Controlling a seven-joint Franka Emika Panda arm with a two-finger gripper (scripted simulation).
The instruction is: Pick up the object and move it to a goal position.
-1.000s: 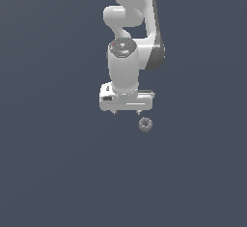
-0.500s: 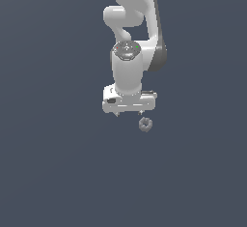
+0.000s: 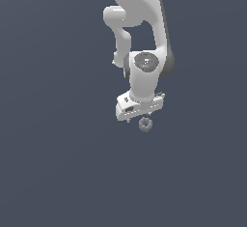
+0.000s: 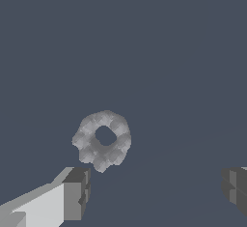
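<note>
The object (image 3: 145,123) is a tiny grey hexagonal ring with a central hole, lying on the dark floor. In the exterior view it shows just below the white hand of my gripper (image 3: 140,116), toward the hand's right end. The wrist view shows the object (image 4: 102,139) flat on the floor, just beyond one dark fingertip (image 4: 77,192). The other fingertip (image 4: 234,186) stands far off to the side. My gripper (image 4: 154,192) is open, with nothing between its fingers.
A plain dark grey floor (image 3: 58,173) fills both views. The white arm (image 3: 140,8) rises above the hand to the exterior view's top edge.
The hand has shifted toward the exterior view's right and a little lower, ending closer over the object. The object has not moved.
</note>
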